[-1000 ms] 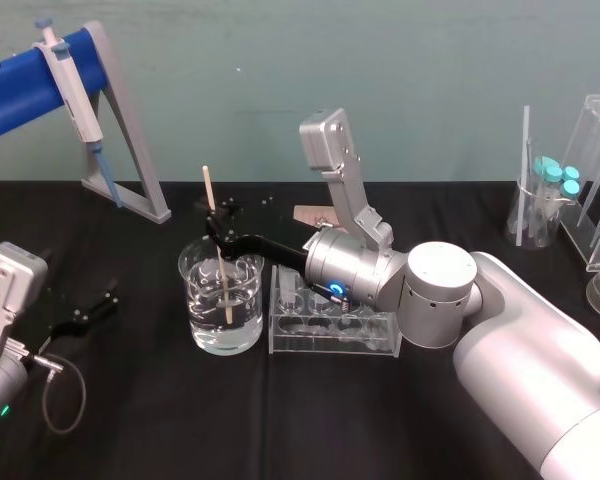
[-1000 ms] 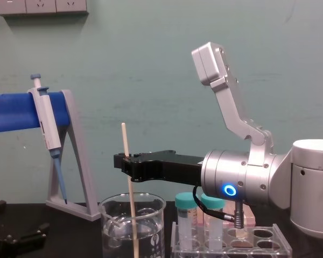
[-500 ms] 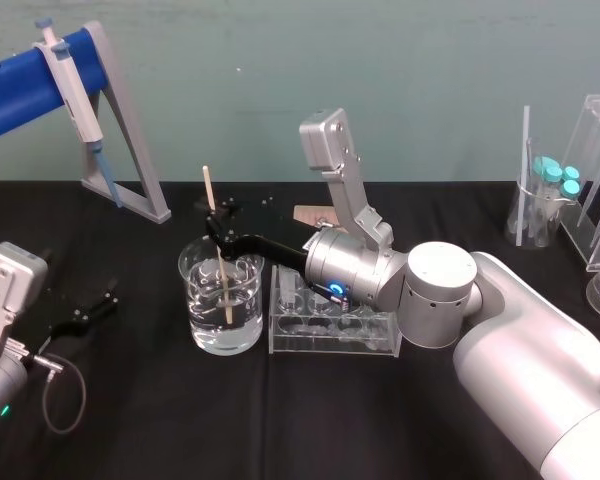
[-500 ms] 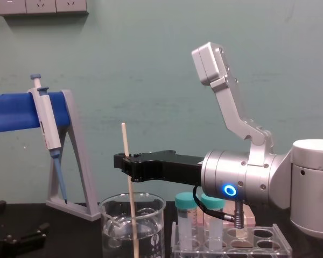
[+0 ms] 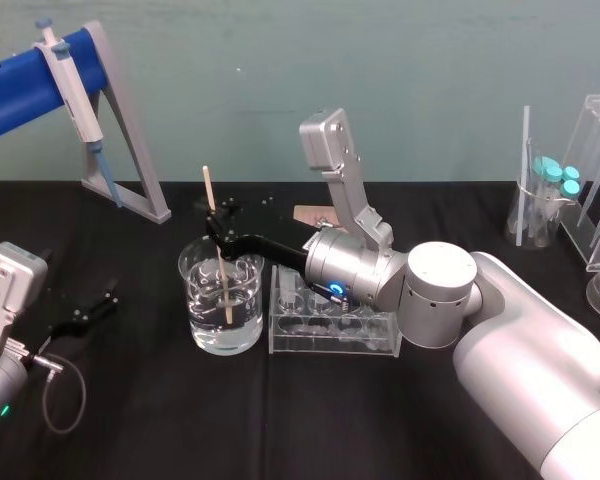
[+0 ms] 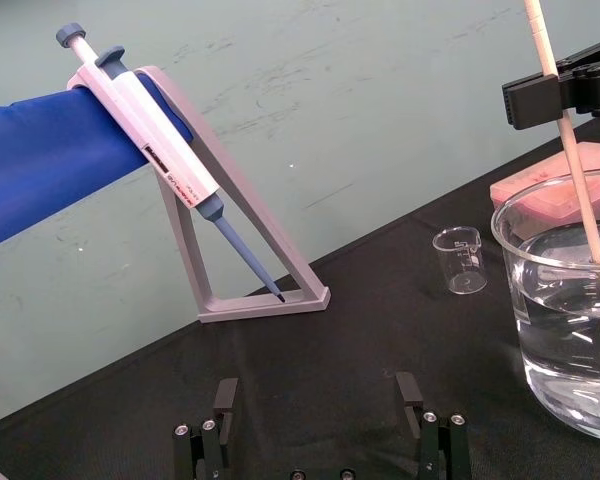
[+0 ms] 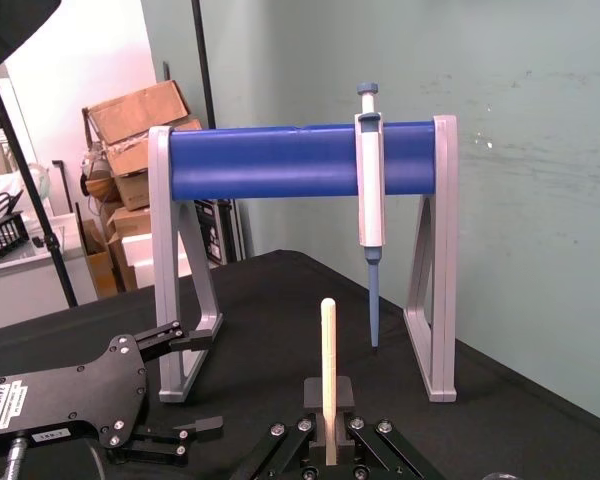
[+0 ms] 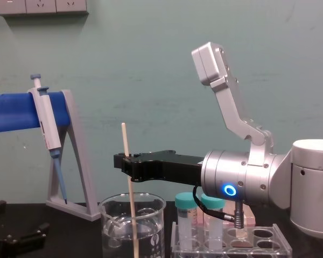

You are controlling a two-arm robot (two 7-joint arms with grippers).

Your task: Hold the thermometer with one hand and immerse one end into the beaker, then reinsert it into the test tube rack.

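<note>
The thermometer is a thin pale rod standing almost upright, its lower end under the water in the beaker. My right gripper reaches in from the right above the beaker's rim and is shut on the rod partway up. The chest view shows the same grip on the thermometer over the beaker. The clear test tube rack sits just right of the beaker, under my right arm. My left gripper is held open above the table at the left, its fingers wide apart.
A grey stand with a blue bar holds a pipette at the back left. Two teal-capped tubes stand in the rack. A small glass beaker sits behind the big one. More glassware stands at the far right.
</note>
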